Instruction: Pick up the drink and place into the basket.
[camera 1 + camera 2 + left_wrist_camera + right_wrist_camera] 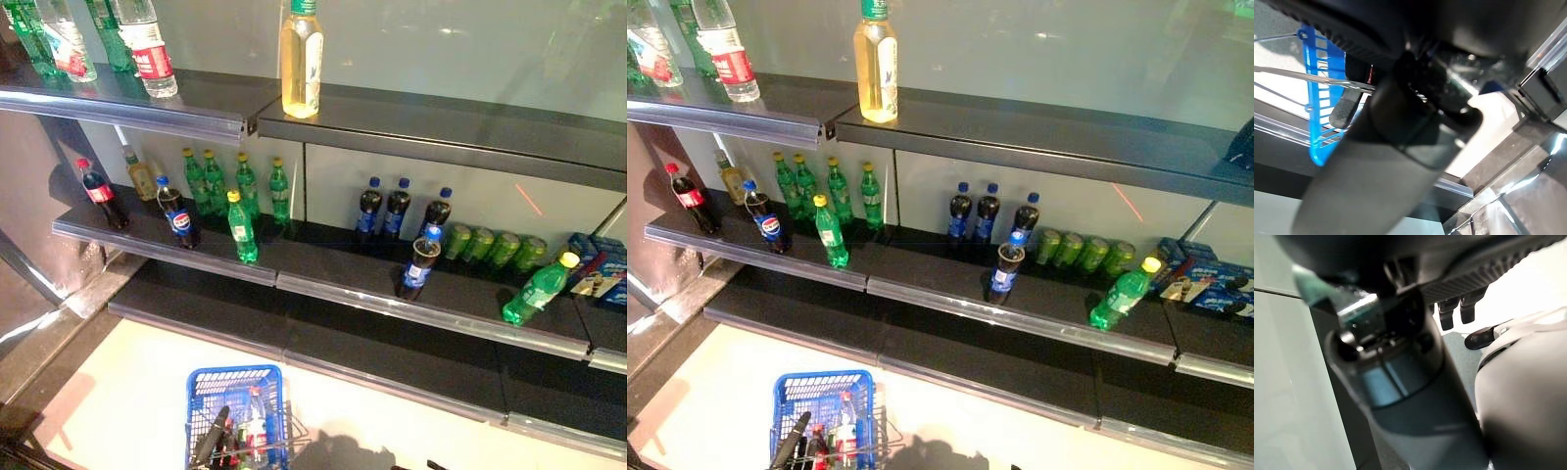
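Drinks stand on the dark shelves: a yellow tea bottle (301, 59) on the top shelf, and on the middle shelf a cola bottle (177, 211), a green bottle (242, 227), a dark blue-capped bottle (421, 262) and a leaning green bottle (537, 290). Below them hangs the blue basket (235, 374) with a few bottles (257, 423) inside. My left hand (211, 438) is at its wire handle (1312, 78), with a dark finger (1344, 110) curled round the wire. My right hand (1400, 382) appears only in its wrist view, fingers (1449, 316) relaxed and holding nothing.
Clear water bottles (147, 44) stand at the top left. Rows of green bottles (235, 181), dark bottles (384, 208), green cans (490, 245) and blue boxes (600, 269) line the back of the middle shelf. A lower shelf edge (392, 377) juts out above the pale floor.
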You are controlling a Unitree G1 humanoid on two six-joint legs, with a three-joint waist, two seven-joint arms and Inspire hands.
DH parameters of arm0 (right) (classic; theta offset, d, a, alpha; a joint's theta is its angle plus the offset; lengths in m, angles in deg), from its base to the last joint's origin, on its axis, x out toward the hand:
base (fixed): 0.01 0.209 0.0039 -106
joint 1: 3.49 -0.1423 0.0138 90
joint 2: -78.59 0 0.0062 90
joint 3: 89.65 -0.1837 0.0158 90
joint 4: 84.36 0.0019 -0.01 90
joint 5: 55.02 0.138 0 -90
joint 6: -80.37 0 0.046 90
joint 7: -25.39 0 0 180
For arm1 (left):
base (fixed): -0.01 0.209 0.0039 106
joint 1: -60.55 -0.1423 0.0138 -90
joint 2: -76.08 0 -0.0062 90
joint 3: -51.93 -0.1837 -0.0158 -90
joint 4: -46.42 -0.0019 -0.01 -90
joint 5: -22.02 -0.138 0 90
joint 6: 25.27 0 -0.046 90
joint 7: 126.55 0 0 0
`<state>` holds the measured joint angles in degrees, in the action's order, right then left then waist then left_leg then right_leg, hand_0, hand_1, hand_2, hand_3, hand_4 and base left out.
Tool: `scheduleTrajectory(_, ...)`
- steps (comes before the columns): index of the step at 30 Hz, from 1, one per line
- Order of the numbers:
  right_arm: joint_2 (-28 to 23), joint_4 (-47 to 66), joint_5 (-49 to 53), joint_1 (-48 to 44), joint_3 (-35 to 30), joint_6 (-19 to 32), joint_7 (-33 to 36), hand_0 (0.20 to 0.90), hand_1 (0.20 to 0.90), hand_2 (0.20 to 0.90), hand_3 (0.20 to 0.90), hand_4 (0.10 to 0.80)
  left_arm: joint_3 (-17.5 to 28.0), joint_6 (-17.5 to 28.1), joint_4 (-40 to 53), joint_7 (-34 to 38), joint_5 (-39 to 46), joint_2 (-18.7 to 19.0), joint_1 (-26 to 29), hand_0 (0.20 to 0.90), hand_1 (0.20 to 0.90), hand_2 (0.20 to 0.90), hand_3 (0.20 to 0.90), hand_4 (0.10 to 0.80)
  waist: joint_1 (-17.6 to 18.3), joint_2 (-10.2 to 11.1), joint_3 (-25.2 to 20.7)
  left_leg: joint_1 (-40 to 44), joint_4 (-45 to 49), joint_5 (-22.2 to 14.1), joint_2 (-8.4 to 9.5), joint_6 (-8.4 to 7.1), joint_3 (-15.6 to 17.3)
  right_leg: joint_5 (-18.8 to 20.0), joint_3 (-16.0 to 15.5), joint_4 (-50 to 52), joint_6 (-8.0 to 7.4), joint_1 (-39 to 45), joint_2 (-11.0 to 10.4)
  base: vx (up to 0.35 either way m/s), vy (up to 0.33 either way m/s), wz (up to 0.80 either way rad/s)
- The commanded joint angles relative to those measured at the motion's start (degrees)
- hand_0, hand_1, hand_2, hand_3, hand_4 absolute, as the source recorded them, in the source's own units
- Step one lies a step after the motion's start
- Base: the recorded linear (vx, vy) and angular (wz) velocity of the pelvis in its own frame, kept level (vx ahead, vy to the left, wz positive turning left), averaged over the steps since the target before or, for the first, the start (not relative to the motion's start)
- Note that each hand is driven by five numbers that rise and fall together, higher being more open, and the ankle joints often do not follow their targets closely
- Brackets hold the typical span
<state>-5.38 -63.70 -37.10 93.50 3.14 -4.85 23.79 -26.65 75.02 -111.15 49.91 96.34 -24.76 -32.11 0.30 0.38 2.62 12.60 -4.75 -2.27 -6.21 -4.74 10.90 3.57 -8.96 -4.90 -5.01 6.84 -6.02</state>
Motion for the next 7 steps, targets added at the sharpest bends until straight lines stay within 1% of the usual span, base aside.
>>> scheduleTrajectory(1,-2.24,-3.66,-3.49,-0.76,1.36,1.75,2.21,0.9,0.9,0.9,0.9,0.8,-0.81,5.08,2.06,-3.8,-4.33,3.21,0.37,0.3,0.3,0.3,0.2,0.1,-0.14,-0.16,1.14,-6.15,-0.25,3.96,-0.66,-0.74,-0.31,-2.67,-1.46,3.44,-2.45,0.56,-3.28,0.005,0.003,0.06)
scheduleTrajectory(7,-2.16,-3.57,-2.84,-0.93,2.79,1.53,3.01,0.9,0.9,0.9,0.9,0.8,-1.41,4.43,2.66,-4.18,-3.67,3.13,0.72,0.3,0.3,0.3,0.2,0.1,-0.72,0.13,1.4,-6.42,-0.25,3.98,-0.77,-0.7,-0.52,-2.95,-2.18,3.77,-2.4,0.41,-3.25,0.004,-0.001,0.03)
